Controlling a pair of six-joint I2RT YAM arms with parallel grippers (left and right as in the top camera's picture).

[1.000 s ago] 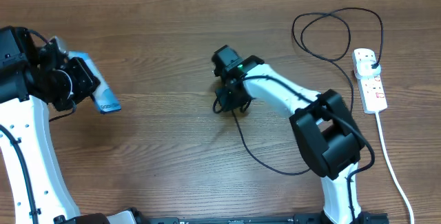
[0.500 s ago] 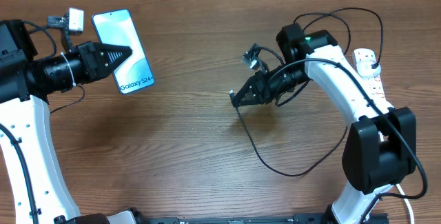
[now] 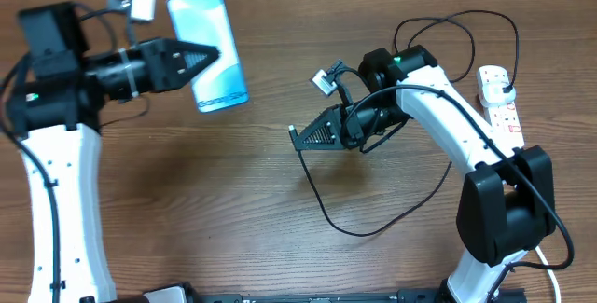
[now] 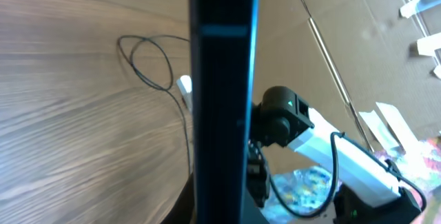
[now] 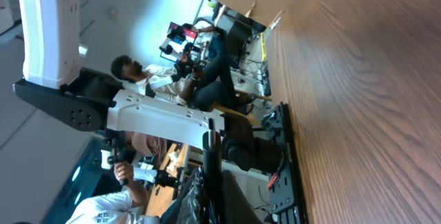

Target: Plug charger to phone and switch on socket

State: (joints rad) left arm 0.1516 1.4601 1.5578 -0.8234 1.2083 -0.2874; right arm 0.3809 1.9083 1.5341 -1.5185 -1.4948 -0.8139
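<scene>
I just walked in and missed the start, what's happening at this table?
The left jaws are shut on the phone, raised above the table. The right jaws grip the charger near its connector tip, pointing it toward the phone. Its plug end sits in the socket; cable and phone are not yet joined.

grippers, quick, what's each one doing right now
left gripper: closed, holding the phone up off the table
right gripper: closed, holding the charger cable near its end
</scene>
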